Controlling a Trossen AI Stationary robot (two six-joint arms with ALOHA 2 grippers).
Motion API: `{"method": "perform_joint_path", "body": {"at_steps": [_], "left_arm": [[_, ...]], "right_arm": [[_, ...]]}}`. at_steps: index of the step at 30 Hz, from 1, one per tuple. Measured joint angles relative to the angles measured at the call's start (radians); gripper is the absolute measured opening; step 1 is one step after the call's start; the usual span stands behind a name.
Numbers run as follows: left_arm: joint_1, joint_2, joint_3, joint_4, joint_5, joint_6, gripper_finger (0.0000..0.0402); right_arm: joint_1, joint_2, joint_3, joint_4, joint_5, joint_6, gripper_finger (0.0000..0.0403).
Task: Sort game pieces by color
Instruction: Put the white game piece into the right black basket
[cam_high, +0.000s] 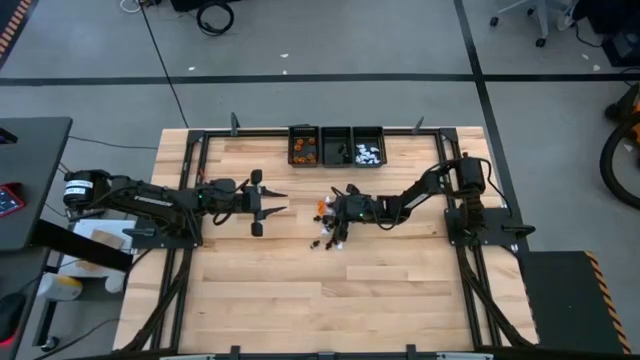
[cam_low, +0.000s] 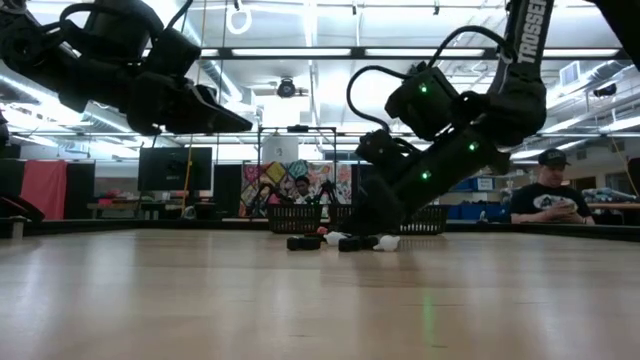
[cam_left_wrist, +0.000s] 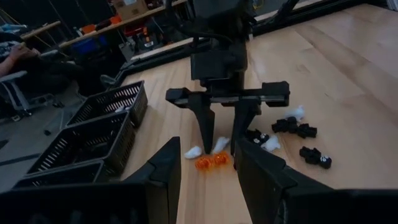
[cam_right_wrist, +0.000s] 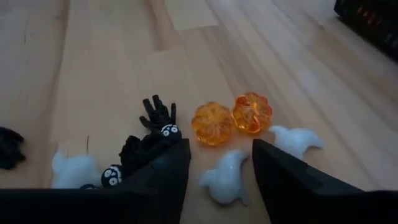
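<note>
The game pieces lie loose on the table in one small cluster (cam_high: 326, 226). In the right wrist view I see two orange pumpkin pieces (cam_right_wrist: 212, 123), white ghost pieces (cam_right_wrist: 295, 142) and black pieces (cam_right_wrist: 155, 118). My right gripper (cam_right_wrist: 221, 150) is open and low over the cluster, fingers pointing down, with one white ghost (cam_right_wrist: 224, 177) lying on the table between them. From the left wrist view that gripper (cam_left_wrist: 222, 147) stands just behind the orange pair (cam_left_wrist: 211, 162). My left gripper (cam_high: 272, 203) is open, raised above the table left of the cluster, and touches nothing.
Three small black bins (cam_high: 336, 145) stand in a row at the table's far edge; the left one holds orange pieces, the right one white pieces. A black frame borders the table (cam_high: 200, 180). Bare wood lies toward the near edge. A person (cam_low: 548, 195) sits beyond the table.
</note>
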Motion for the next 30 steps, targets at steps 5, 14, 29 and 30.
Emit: {"method": "perform_joint_path", "body": {"at_steps": [5,14,29,30], "left_arm": [[-0.019,0.000,0.000,-0.016,0.000,-0.004,0.0130],[-0.056,0.000,0.000,-0.020,0.000,0.016,0.0130],[-0.061,0.000,0.000,-0.014,0.000,0.035,0.0130],[-0.061,0.000,0.000,-0.014,0.000,0.035,0.0130]], "right_arm": [[0.000,-0.036,0.001,-0.069,-0.014,-0.065,0.0155],[0.007,-0.146,-0.004,-0.290,-0.020,-0.098,0.0085],[0.010,-0.376,0.023,-0.649,0.036,-0.044,0.0074],[0.008,-0.400,0.030,-0.696,0.041,-0.031,0.0074]]}}
